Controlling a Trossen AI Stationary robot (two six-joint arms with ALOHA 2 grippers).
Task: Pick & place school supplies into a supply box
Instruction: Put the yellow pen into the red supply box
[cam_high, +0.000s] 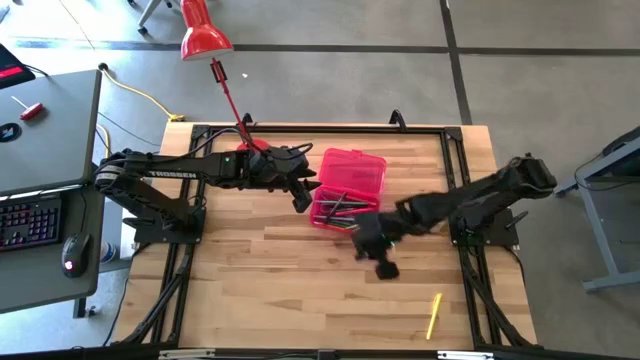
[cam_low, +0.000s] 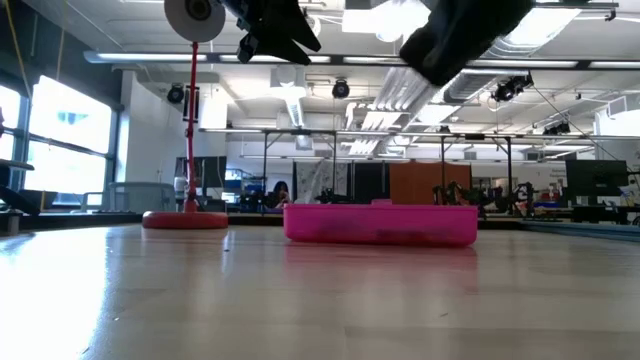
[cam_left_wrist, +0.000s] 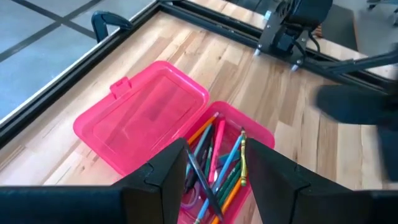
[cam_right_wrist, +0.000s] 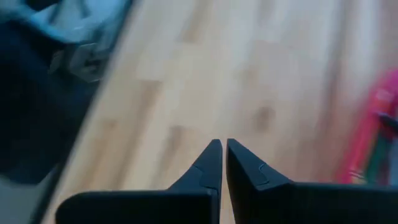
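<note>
Under left tool (cam_left_wrist: 214, 177) | supply box (cam_left_wrist: 140, 124), lid open | pencils (cam_left_wrist: 217, 165) inside

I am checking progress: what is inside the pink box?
The open supply box holds a pile of pencils and pens. Its bottom and nearer end are hidden by the left pincer.

Setting: a light wooden worktable in a large open workshop with a grey floor.

The butcher-block tabletop (cam_high: 300, 280) is edged by a black metal frame (cam_high: 320, 127). A red desk lamp (cam_high: 205, 35) leans over its far edge; its round base (cam_low: 185, 220) rests on the wood. Beside the table stands a grey desk (cam_high: 50, 130) bearing a keyboard (cam_high: 28, 220) and mouse (cam_high: 73, 253). Bright windows (cam_low: 70, 140) line one wall; pipes and ducts (cam_low: 400, 90) cross the ceiling.
</note>
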